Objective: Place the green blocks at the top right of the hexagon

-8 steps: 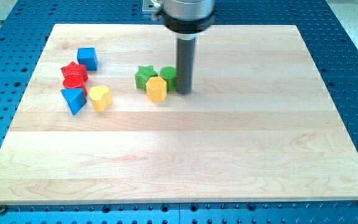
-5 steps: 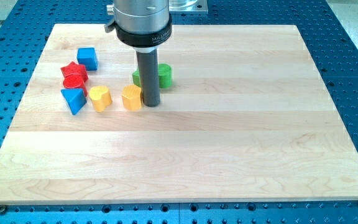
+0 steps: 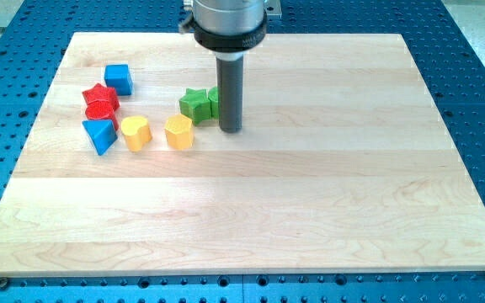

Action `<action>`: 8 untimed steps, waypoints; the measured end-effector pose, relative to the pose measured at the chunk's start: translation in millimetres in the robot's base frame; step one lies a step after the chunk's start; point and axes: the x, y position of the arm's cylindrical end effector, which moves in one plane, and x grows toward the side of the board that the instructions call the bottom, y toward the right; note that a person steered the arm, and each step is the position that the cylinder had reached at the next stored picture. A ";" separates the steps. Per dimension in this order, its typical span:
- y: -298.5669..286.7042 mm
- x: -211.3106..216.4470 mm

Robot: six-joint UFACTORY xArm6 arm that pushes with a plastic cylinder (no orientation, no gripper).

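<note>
The yellow hexagon point(image 3: 178, 132) lies left of the board's middle. The green star point(image 3: 195, 103) sits just up and right of it. A second green block point(image 3: 214, 101) of round shape peeks out beside the star, mostly hidden behind my rod. My tip point(image 3: 231, 130) rests on the board just right of the green blocks and to the right of the hexagon, apart from the hexagon.
At the view's left are a yellow heart point(image 3: 135, 133), a blue triangle point(image 3: 99, 135), a red star point(image 3: 100, 95) with a red round block point(image 3: 100, 109) under it, and a blue cube point(image 3: 118, 79). The wooden board point(image 3: 310, 210) lies on a blue perforated table.
The hexagon was pushed left, from below the green blocks to near the yellow heart. My tip then moved back right, and it now stands in front of the round green block.
</note>
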 end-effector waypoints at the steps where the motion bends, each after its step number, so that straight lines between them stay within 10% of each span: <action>1: -0.1 -35.7; 5: -18.8 -56.8; 7: -10.9 -135.7; 8: -119.2 -142.9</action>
